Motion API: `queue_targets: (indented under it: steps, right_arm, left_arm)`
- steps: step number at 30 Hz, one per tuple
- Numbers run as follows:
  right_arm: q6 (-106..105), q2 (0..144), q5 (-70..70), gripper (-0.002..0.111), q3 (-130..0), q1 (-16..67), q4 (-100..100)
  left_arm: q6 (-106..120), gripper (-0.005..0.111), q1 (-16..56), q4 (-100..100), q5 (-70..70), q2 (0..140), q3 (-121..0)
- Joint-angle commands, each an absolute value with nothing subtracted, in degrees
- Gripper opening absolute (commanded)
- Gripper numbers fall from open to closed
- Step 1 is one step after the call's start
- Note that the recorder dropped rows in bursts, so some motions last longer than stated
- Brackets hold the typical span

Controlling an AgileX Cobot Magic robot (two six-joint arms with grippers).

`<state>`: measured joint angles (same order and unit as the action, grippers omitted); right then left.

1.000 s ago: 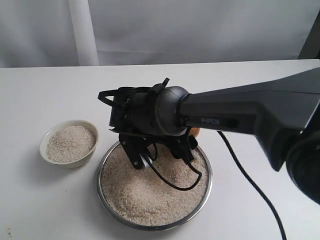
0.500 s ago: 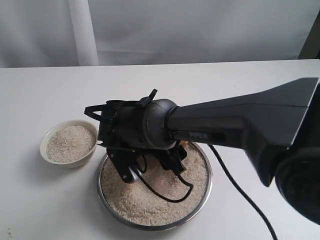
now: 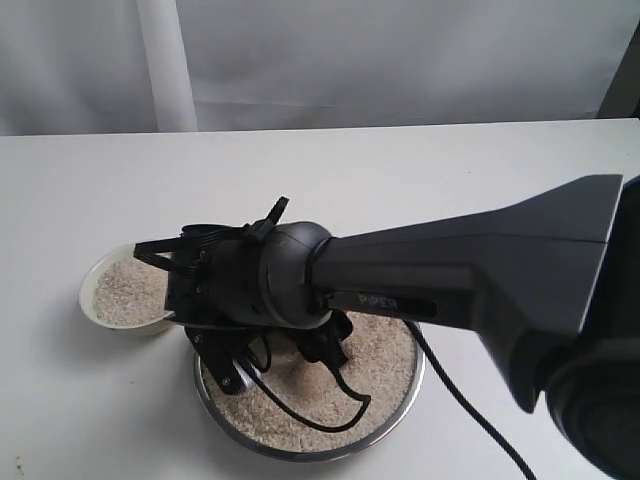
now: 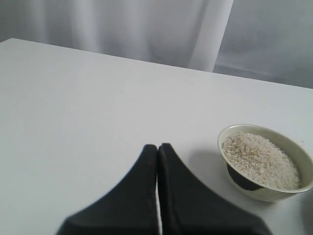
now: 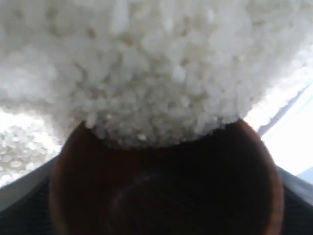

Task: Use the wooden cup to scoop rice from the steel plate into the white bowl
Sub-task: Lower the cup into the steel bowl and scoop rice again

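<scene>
over the left side of the steel plate (image 3: 300, 455), just beside the white bowl (image 3: 100, 312), the right gripper (image 3: 282, 365) clamps the wooden cup (image 5: 166, 191), heaped with rice (image 5: 156, 73). left gripper (image 4: 157, 148) jaws rest together near the bowl.

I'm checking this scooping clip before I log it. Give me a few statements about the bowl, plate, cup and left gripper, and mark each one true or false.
1. The white bowl already has rice in it. True.
2. The left gripper is open. False: it is shut and holds nothing.
3. The steel plate is empty. False: rice covers it.
4. The wooden cup has rice heaped in it. True.
5. The white bowl stands inside the steel plate. False: it stands on the table, beside the plate.
</scene>
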<state>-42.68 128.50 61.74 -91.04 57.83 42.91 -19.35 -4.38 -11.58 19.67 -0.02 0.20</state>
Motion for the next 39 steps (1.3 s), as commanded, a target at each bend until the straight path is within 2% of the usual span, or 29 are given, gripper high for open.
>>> queue_targets:
  steps: [1,39]
  right_arm:
    - [-43.4,128.4,61.0,0.000,-91.1,58.3,40.5]
    - [-42.9,125.1,60.6,0.000,-91.8,58.7,27.5]
  left_arm:
    - [-19.5,0.000,-4.0,-11.3,19.3,0.0,0.0]
    - [-19.5,0.000,-4.0,-11.3,19.3,0.0,0.0]
